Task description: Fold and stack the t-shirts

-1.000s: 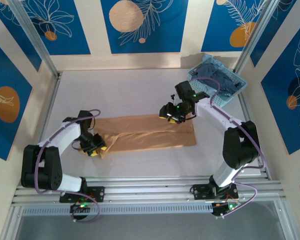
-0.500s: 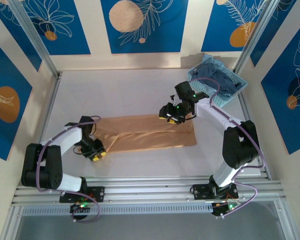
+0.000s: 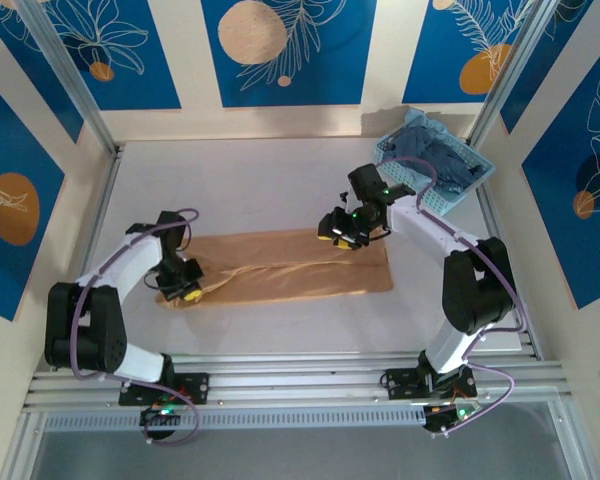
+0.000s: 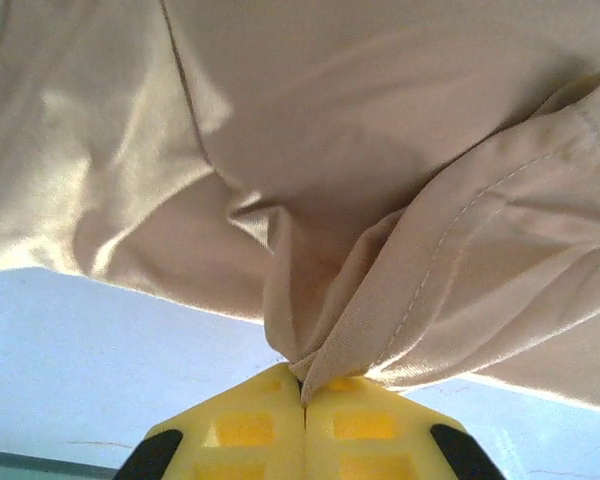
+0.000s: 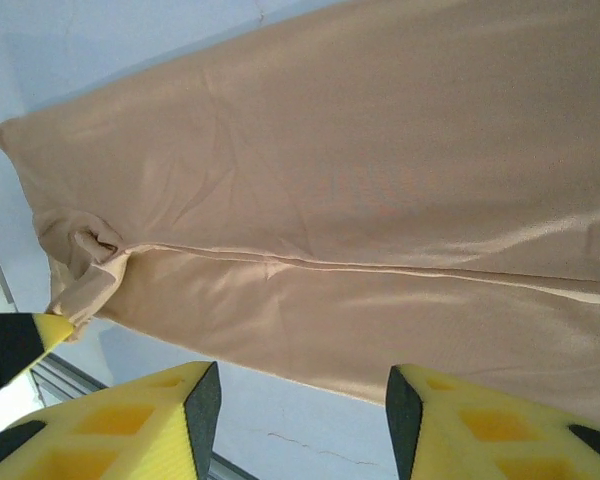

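A tan-orange t-shirt (image 3: 300,266) lies folded into a long strip across the middle of the table. My left gripper (image 3: 183,291) is shut on a bunched fold at its left end; in the left wrist view the cloth (image 4: 380,250) is pinched between the closed yellow fingers (image 4: 250,430). My right gripper (image 3: 342,232) hovers open over the strip's far right edge, and its view shows the tan-orange shirt (image 5: 360,190) beyond the spread fingers (image 5: 170,400), with nothing between them. A slate-blue t-shirt (image 3: 435,160) is heaped in the basket.
A light blue lattice basket (image 3: 450,195) stands at the back right corner, close behind the right arm. Bare white table (image 3: 250,180) stretches behind and in front of the strip. Metal rails (image 3: 310,370) run along the near edge.
My left gripper has closed on the shirt's left end and shifted slightly back, bunching the cloth. The right gripper has hardly moved.
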### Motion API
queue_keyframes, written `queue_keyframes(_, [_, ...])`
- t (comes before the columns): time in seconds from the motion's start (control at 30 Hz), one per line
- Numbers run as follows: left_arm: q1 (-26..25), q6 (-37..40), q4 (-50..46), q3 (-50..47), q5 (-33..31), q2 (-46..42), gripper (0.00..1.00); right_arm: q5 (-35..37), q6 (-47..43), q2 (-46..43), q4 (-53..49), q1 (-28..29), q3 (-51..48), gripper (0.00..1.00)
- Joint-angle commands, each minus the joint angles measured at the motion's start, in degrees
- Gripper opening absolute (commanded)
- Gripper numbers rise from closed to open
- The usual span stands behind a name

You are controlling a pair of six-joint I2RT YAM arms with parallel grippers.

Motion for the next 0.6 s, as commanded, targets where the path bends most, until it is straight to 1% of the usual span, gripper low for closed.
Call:
queue_keyframes(0.0, [-0.4, 5.0, -6.8, 4.5, -5.0, 3.8, 0.10, -1.8, 0.8, 0.6, -0.2, 0.2, 0.9, 0.50])
queue_keyframes(0.17, [-0.5, 9.4, -7.1, 7.3, -8.6, 9.2, 0.17, -1.9, 0.8, 0.4, -0.2, 0.1, 0.3, 0.50])
queue_keyframes(0.3, [-0.5, 11.2, -6.2, 7.9, -10.7, 14.7, 0.35, -1.6, 0.8, 0.1, -0.3, -0.1, -0.4, 0.50])
queue_keyframes(0.33, [-0.6, 11.3, -6.1, 7.9, -11.4, 15.5, 0.38, -1.1, 0.8, 0.1, -0.6, -0.2, -0.5, 0.50])
queue_keyframes(0.43, [-0.6, 11.2, -6.5, 8.0, -13.9, 15.6, 0.46, 0.4, 1.1, -0.1, -1.9, -1.2, -0.8, 0.49])
queue_keyframes(0.47, [-0.6, 11.1, -7.0, 8.4, -15.3, 14.8, 0.47, 1.0, 1.1, -0.4, -2.1, -1.8, -1.0, 0.49])
queue_keyframes(0.53, [-1.0, 10.2, -8.4, 9.3, -18.2, 12.1, 0.52, 2.3, 1.2, -0.5, -3.3, -3.2, -1.2, 0.49])
queue_keyframes(0.57, [-1.2, 9.5, -9.2, 9.9, -19.2, 10.0, 0.53, 2.8, 1.2, -0.3, -4.2, -4.2, -1.3, 0.49])
